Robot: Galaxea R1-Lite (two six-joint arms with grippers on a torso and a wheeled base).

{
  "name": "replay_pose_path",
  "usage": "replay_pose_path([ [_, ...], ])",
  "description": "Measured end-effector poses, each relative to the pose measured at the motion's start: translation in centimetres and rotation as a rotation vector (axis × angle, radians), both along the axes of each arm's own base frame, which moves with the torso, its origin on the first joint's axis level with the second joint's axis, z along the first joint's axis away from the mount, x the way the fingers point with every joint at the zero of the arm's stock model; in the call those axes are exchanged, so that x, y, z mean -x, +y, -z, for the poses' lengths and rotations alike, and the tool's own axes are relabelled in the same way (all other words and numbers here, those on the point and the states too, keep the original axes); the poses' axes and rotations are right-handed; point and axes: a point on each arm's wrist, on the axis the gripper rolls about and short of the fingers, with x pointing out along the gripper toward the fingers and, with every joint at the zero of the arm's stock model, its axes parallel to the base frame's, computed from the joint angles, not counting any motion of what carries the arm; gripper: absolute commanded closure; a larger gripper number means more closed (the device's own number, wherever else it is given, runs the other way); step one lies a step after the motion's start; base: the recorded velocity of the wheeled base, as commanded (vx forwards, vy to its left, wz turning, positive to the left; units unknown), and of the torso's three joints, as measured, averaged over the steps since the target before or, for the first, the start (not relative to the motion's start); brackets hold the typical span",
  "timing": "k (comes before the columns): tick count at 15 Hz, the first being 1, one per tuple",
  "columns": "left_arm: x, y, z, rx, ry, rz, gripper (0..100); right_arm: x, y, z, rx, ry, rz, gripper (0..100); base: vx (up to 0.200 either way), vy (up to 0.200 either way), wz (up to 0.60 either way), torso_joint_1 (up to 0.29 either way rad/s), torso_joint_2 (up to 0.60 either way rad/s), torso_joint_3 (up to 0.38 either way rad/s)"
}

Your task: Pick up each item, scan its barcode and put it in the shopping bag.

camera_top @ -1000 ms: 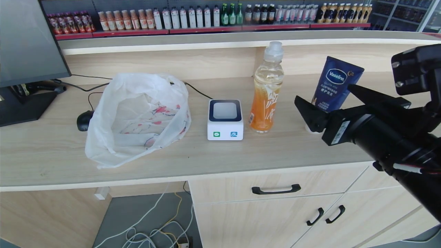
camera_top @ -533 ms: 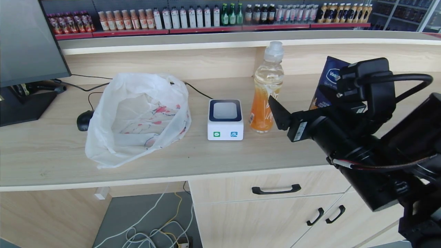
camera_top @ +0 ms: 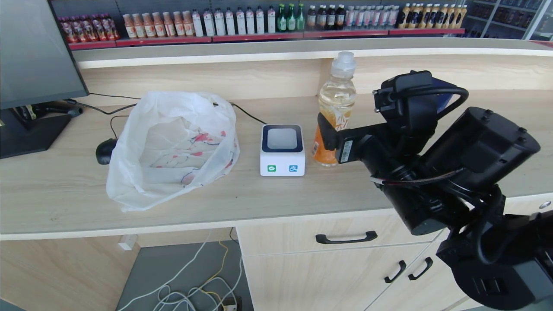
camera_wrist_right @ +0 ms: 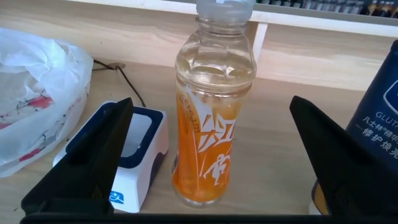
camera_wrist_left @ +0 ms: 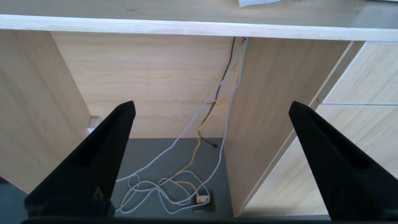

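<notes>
An orange drink bottle stands upright on the wooden counter, just right of the small white scanner box. In the right wrist view the bottle is straight ahead of my right gripper, which is open and a little short of it. In the head view my right gripper is level with the bottle's lower half. A dark blue tube stands right of the bottle, mostly hidden behind my wrist in the head view. A white shopping bag lies open left of the scanner. My left gripper is open in front of the counter, at about table-top height.
A monitor and a black mouse sit at the counter's left end. A raised ledge runs behind the items, with shelves of bottles beyond. Drawers with black handles are below, and loose cables lie on the floor.
My right arm has swung left, from in front of the blue tube to beside the orange bottle, and now covers most of the tube. Bottle, scanner and bag have not moved.
</notes>
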Motion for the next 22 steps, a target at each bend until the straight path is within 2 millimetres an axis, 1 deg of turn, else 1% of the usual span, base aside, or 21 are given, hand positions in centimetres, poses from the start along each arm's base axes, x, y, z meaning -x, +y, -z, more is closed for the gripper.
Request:
replay_pose_path([
  [3, 0.0, 0.0, 0.0, 0.0, 0.0, 0.0, 0, -0.9, 0.4, 0.3, -0.003, 0.001, -0.004, 0, 0.0, 0.0, 0.0, 0.0, 0.0, 0.0],
  [5, 0.0, 0.0, 0.0, 0.0, 0.0, 0.0, 0, -1.7, 0.2, 0.8, 0.007, 0.004, -0.018, 0, 0.0, 0.0, 0.0, 0.0, 0.0, 0.0],
  [7, 0.0, 0.0, 0.0, 0.0, 0.0, 0.0, 0, -2.2, 0.3, 1.1, -0.022, 0.017, -0.025, 0, 0.0, 0.0, 0.0, 0.0, 0.0, 0.0],
  [12, 0.0, 0.0, 0.0, 0.0, 0.0, 0.0, 0, -3.6, 0.8, 1.4, -0.044, 0.042, -0.026, 0, 0.0, 0.0, 0.0, 0.0, 0.0, 0.0],
  [17, 0.0, 0.0, 0.0, 0.0, 0.0, 0.0, 0, -4.5, 1.3, 0.9, -0.035, 0.063, -0.026, 0, 0.0, 0.0, 0.0, 0.0, 0.0, 0.0],
  [20, 0.0, 0.0, 0.0, 0.0, 0.0, 0.0, 0, -5.6, 0.9, 0.6, -0.043, 0.051, 0.002, 0, 0.0, 0.0, 0.0, 0.0, 0.0, 0.0],
  [22, 0.0, 0.0, 0.0, 0.0, 0.0, 0.0, 0, -6.0, 0.6, 0.7, -0.043, 0.053, 0.015, 0, 0.0, 0.0, 0.0, 0.0, 0.0, 0.0],
])
